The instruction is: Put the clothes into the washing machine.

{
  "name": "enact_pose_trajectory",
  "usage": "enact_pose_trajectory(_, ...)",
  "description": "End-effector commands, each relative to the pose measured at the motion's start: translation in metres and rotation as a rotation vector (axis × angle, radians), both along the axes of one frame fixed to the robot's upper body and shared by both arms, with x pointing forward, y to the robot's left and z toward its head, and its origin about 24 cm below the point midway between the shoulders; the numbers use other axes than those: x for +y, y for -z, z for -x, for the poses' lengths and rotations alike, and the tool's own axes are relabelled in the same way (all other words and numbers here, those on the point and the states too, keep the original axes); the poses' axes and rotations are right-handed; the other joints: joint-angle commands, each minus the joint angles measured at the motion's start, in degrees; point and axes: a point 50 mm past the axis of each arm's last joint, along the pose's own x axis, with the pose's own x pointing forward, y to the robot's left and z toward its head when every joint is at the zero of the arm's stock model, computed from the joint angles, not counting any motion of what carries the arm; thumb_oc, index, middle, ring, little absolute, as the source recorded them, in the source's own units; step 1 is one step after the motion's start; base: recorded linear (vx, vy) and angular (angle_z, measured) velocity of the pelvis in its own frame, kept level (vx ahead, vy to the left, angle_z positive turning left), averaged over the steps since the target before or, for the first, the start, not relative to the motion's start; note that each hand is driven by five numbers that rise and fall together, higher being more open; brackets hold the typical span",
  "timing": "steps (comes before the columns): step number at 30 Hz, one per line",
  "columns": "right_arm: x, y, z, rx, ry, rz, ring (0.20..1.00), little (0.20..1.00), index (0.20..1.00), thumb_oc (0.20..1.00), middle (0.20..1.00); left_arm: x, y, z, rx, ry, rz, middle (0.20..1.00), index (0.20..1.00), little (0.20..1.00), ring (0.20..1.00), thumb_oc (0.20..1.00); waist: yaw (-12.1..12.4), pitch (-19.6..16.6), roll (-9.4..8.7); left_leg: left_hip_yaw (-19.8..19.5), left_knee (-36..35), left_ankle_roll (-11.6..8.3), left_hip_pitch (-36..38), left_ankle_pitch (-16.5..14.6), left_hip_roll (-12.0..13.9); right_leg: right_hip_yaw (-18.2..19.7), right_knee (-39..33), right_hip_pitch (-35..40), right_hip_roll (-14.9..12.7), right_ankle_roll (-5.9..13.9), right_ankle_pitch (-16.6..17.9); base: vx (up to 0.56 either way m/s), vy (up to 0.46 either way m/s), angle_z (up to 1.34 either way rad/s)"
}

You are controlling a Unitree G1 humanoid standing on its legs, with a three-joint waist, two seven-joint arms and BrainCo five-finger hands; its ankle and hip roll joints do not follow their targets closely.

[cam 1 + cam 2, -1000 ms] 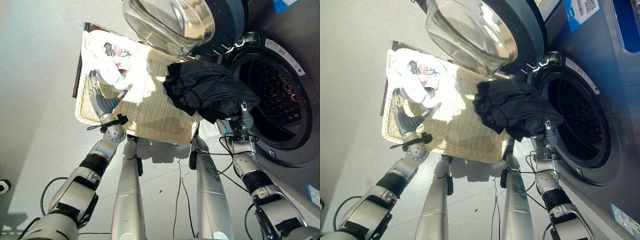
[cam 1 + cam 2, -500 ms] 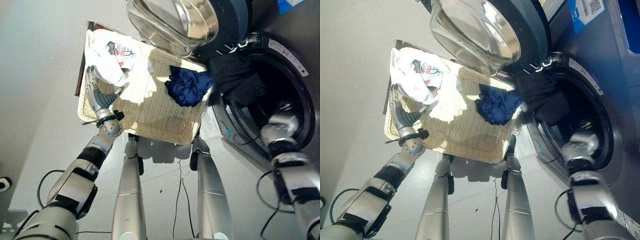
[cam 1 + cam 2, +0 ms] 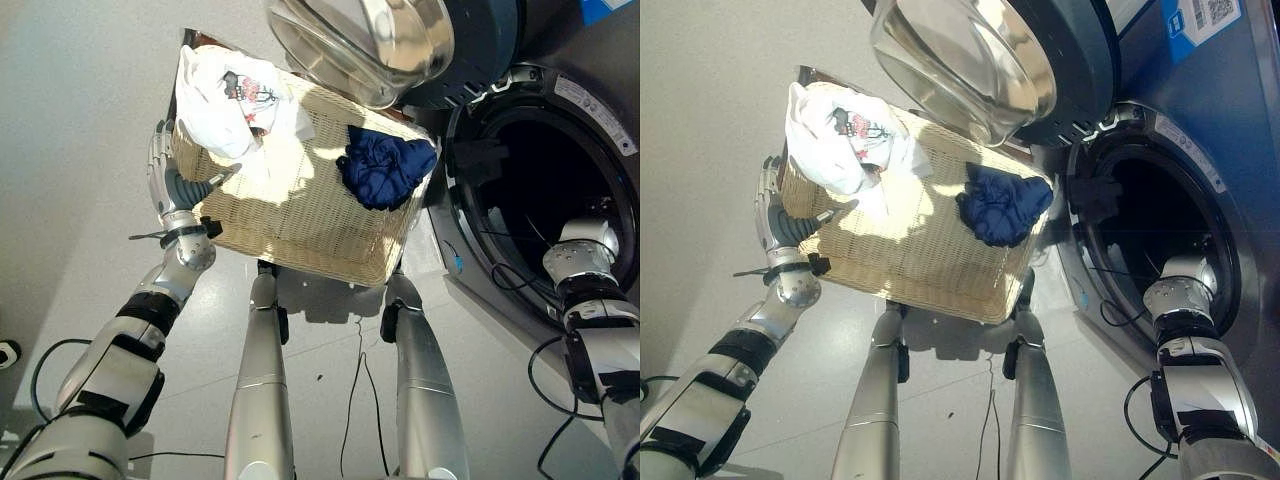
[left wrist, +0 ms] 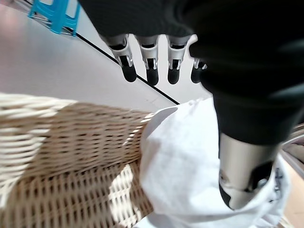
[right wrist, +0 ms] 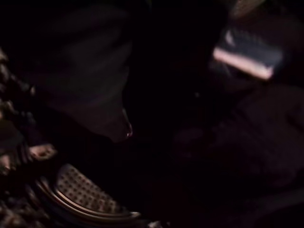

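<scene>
The left robot hand (image 3: 170, 185), fingers straight, braces the wicker basket (image 3: 300, 215) beside the washing machine (image 3: 1160, 215), whose drum hides the right robot hand's grip.

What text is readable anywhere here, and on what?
White strip label by the door opening of the dark grey washing machine: print too small to read.
Blue sticker with a square code on the machine's front: blurred, unreadable.
White garment in the woven wicker basket: red and dark graphic, no legible words.
</scene>
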Motion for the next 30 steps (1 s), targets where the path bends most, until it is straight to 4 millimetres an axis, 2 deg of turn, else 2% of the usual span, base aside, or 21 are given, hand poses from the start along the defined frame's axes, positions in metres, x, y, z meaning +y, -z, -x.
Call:
enact_pose_trajectory(1, -0.074, -0.091, 0.071, -0.17, 0.32, 0.219, 1.0, 1.0, 1.0, 1.0, 1.0, 0.004, -0.02, -0.002, -0.049, 0.007, -0.095, 1.0, 1.0, 1.0, 1.0, 1.0, -1.31, -1.16, -4.16, -1.8, 0.42, 4.88, -0.16, 0.29, -6.02, -5.53, -3.9, 3.18, 2.4, 1.75, 4.71, 0.0, 0.0, 0.0)
enact_pose_trajectory(3, -0.074, -0.076, 0.062, 0.025, 0.316, 0.199, 1.0, 1.0, 1.0, 1.0, 1.0, -0.004, -0.022, -0.006, -0.036, 0.035, -0.151, 1.0, 1.0, 1.0, 1.0, 1.0, -0.93, -1.16, -3.56, -1.76, 0.38, 4.93, 0.16, -0.25, -6.2, -5.73, -3.69, 3.43, 2.26, 1.98, 4.19, 0.02, -0.012, 0.02)
enact_pose_trajectory(4, -0.07, -0.071, 0.052, 0.247, 0.299, 0.281, 1.0, 1.0, 1.0, 1.0, 1.0, -0.011, -0.024, -0.009, -0.027, 0.049, -0.188, 1.0, 1.0, 1.0, 1.0, 1.0, -0.79, -1.16, -3.32, -1.64, 0.43, 4.97, -0.13, -0.15, -6.27, -5.82, -3.77, 3.2, 2.06, 1.99, 4.38, 0.01, -0.012, 0.05)
enact_pose_trajectory(10, -0.057, -0.078, 0.029, 0.639, 0.254, 0.473, 1.0, 1.0, 1.0, 1.0, 1.0, -0.024, -0.042, -0.017, -0.034, 0.071, -0.309, 1.0, 1.0, 1.0, 1.0, 1.0, -0.6, -1.16, -2.66, -1.48, 0.2, 5.37, -0.97, 0.41, -6.79, -6.07, -3.95, 2.21, 1.97, 1.92, 4.76, -0.01, 0.009, 0.06)
enact_pose_trajectory(12, -0.055, -0.079, 0.027, 0.66, 0.243, 0.486, 1.0, 1.0, 1.0, 1.0, 1.0, -0.026, -0.045, -0.018, -0.036, 0.072, -0.327, 1.0, 1.0, 1.0, 1.0, 1.0, -0.62, -1.16, -2.61, -1.44, 0.23, 5.39, -1.06, 0.4, -6.81, -6.05, -3.95, 2.09, 1.96, 1.89, 4.72, -0.01, 0.019, 0.04)
enact_pose_trajectory(15, -0.04, -0.074, 0.009, 0.784, 0.169, 0.572, 1.0, 1.0, 1.0, 1.0, 1.0, -0.04, -0.063, -0.026, -0.05, 0.061, -0.43, 1.0, 1.0, 1.0, 1.0, 1.0, -1.08, -1.16, -1.98, -0.78, 0.07, 5.41, -1.68, 0.53, -6.83, -5.79, -3.75, 1.19, 1.97, 1.95, 4.57, -0.02, 0.05, 0.03)
enact_pose_trajectory(19, -0.035, -0.07, 0.005, 0.804, 0.148, 0.588, 1.0, 1.0, 1.0, 1.0, 1.0, -0.044, -0.069, -0.029, -0.049, 0.051, -0.462, 1.0, 1.0, 1.0, 1.0, 1.0, -1.29, -1.16, -1.86, -0.58, 0.22, 5.42, -2.02, 0.48, -6.76, -5.72, -3.57, 0.75, 1.93, 1.98, 4.49, -0.01, 0.02, 0.01)
enact_pose_trajectory(20, -0.028, -0.06, -0.002, 0.86, 0.106, 0.628, 1.0, 1.0, 1.0, 1.0, 1.0, -0.047, -0.079, -0.034, -0.05, -0.002, -0.549, 1.0, 1.0, 1.0, 1.0, 1.0, -1.93, -1.16, -1.61, -0.05, 0.17, 5.32, -2.51, 0.54, -6.62, -5.37, -3.43, -0.09, 1.99, 2.11, 4.62, -0.02, 0.059, 0.01)
enact_pose_trajectory(21, -0.026, -0.057, -0.003, 0.87, 0.1, 0.638, 1.0, 1.0, 1.0, 1.0, 1.0, -0.048, -0.081, -0.034, -0.053, -0.015, -0.564, 1.0, 1.0, 1.0, 1.0, 1.0, -2.11, -1.16, -1.55, 0.03, 0.18, 5.35, -2.62, 0.57, -6.64, -5.26, -3.39, -0.31, 2.04, 2.11, 4.71, -0.02, 0.084, 0.02)
enact_pose_trajectory(30, -0.011, -0.022, -0.013, 0.917, -0.021, 0.68, 1.0, 1.0, 1.0, 1.0, 1.0, -0.032, -0.089, -0.04, 0.001, -0.18, -0.605, 1.0, 1.0, 1.0, 1.0, 1.0, -3.92, -1.16, -1.57, 1.33, -0.17, 5.0, -3.65, 0.64, -5.81, -3.94, -3.42, -2.12, 2.51, 2.22, 4.88, -0.01, 0.047, 0.0)
